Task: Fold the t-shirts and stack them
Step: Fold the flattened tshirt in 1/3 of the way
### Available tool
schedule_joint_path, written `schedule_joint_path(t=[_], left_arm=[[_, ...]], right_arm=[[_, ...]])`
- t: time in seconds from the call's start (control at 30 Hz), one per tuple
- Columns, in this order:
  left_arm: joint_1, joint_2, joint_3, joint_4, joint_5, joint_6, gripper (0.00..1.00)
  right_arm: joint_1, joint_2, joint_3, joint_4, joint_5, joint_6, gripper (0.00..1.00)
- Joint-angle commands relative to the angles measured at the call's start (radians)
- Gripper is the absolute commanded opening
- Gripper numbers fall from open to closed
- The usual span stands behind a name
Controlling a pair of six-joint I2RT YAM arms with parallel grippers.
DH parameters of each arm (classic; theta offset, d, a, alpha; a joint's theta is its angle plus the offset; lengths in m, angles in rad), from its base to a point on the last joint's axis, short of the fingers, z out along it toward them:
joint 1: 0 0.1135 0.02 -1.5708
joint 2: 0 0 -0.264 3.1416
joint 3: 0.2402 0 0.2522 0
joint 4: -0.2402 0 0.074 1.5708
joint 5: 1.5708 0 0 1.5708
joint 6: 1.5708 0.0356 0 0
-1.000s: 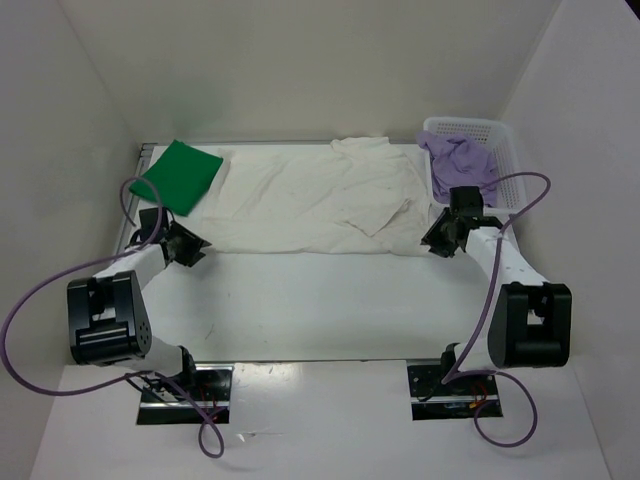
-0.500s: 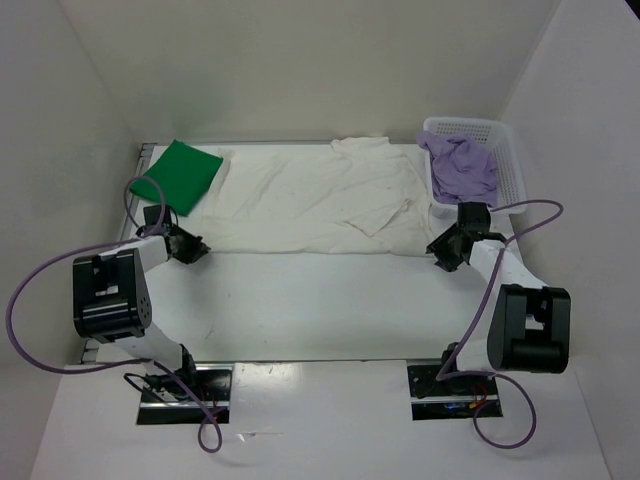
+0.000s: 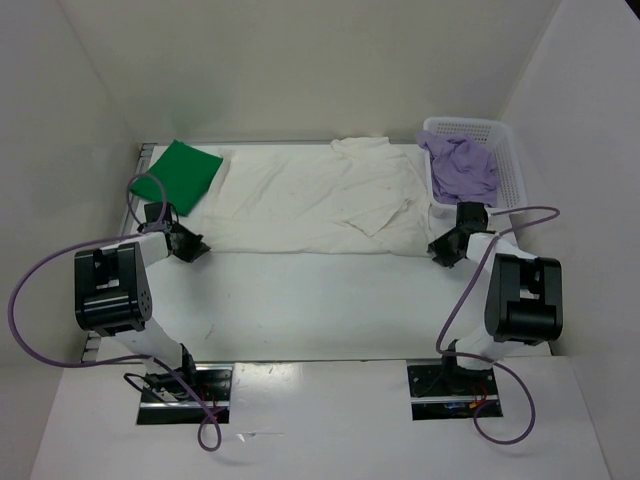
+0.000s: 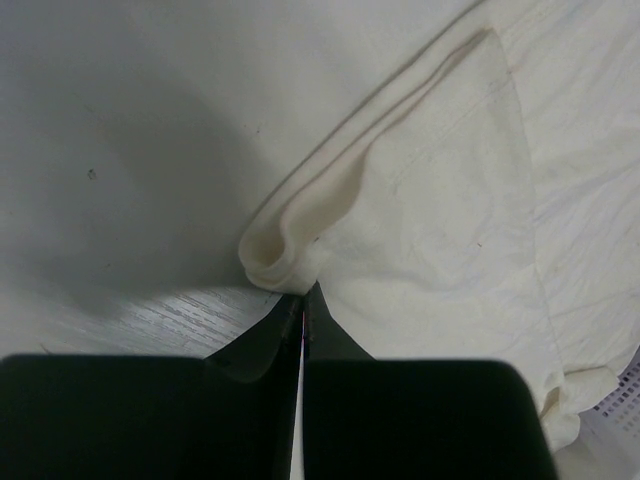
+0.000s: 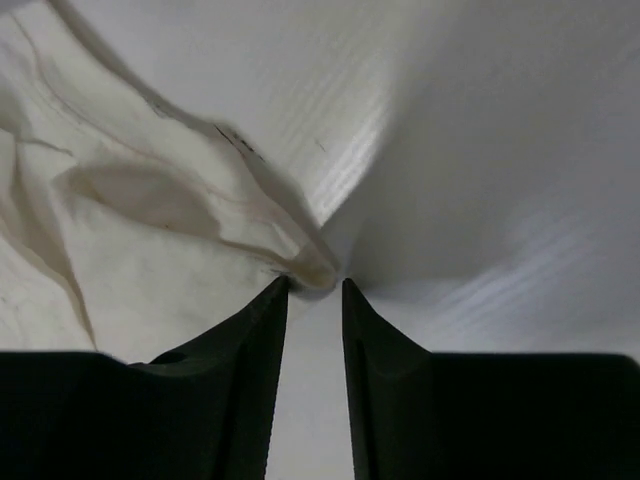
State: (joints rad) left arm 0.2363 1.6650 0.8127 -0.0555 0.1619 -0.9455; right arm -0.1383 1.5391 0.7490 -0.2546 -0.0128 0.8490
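I'm looking down from above and behind at the whole counter [image 3: 320, 300] — wrist cameras are peering close past the left end effector [image 4: 302, 292] and right end effector [image 5: 315, 285], sharing near corners of the white t-shirt [image 3: 300, 200].

Bright, even light, soft shadows, wrist views blurred up close.

The rolled corner of the white t-shirt [image 4: 440, 230] vanishes under the left tool [image 4: 302, 298]; the basket [image 4: 625, 395] is cropped.
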Motion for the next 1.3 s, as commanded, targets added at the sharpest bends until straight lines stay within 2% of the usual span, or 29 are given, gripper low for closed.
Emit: schedule_joint_path(t=[0.0,0.03,0.13,0.17,0.2,0.27,0.37,0.5,0.63,0.8,0.83,0.93,1.0,1.03,1.1,1.13,1.2,1.27], left_arm=[[0.006,-0.004,0.036,-0.024,-0.022,0.037,0.0],[0.006,-0.004,0.036,-0.033,-0.034,0.05,0.0],[0.006,-0.013,0.036,-0.058,-0.044,0.062,0.0],[0.006,-0.013,0.036,-0.073,-0.044,0.062,0.0],[0.006,-0.022,0.036,-0.073,-0.054,0.071,0.0],[0.006,-0.05,0.036,-0.124,-0.065,0.08,0.0],[0.006,-0.114,0.013,-0.194,-0.099,0.113,0.0],[0.086,-0.207,-0.016,-0.303,-0.099,0.171,0.0],[0.116,-0.272,-0.053,-0.398,-0.125,0.211,0.0],[0.132,-0.323,-0.043,-0.489,-0.096,0.171,0.01],[0.147,-0.333,-0.043,-0.5,-0.072,0.171,0.04],[0.156,-0.39,-0.096,-0.52,0.037,0.123,0.28],[0.165,-0.41,-0.075,-0.585,0.042,0.111,0.42],[0.166,-0.424,-0.06,-0.607,0.022,0.111,0.56],[0.166,-0.424,-0.05,-0.633,0.01,0.111,0.9],[0.166,-0.424,-0.05,-0.633,-0.013,0.111,1.0],[0.166,-0.424,-0.009,-0.633,-0.042,0.111,1.0],[0.166,-0.415,0.046,-0.612,-0.062,0.128,1.0]], right_arm=[[-0.004,0.056,0.053,0.064,0.034,0.025,0.33],[-0.004,0.071,0.067,0.064,0.034,0.025,0.23],[-0.004,0.107,0.076,0.064,0.034,0.038,0.1],[-0.004,0.107,0.076,0.064,0.034,0.051,0.02],[-0.004,0.098,0.067,0.064,0.034,0.061,0.0],[-0.004,0.067,0.055,0.008,0.046,0.061,0.0],[-0.013,-0.061,0.01,-0.072,0.059,0.061,0.0],[-0.085,-0.213,-0.033,-0.211,-0.03,0.042,0.0],[-0.116,-0.374,-0.065,-0.316,-0.065,0.067,0.0],[-0.142,-0.409,-0.03,-0.454,-0.052,0.061,0.0],[-0.142,-0.419,-0.017,-0.454,-0.079,0.061,0.0],[-0.142,-0.428,0.007,-0.508,-0.099,0.036,0.03],[-0.142,-0.428,0.045,-0.541,-0.099,0.024,0.07],[-0.142,-0.428,0.055,-0.555,-0.099,0.004,0.19],[-0.142,-0.438,0.078,-0.569,-0.087,-0.021,0.34],[-0.142,-0.438,0.078,-0.569,-0.076,-0.021,0.49],[-0.142,-0.428,0.117,-0.56,-0.085,-0.04,0.58],[-0.142,-0.416,0.157,-0.545,-0.085,-0.062,0.62]])
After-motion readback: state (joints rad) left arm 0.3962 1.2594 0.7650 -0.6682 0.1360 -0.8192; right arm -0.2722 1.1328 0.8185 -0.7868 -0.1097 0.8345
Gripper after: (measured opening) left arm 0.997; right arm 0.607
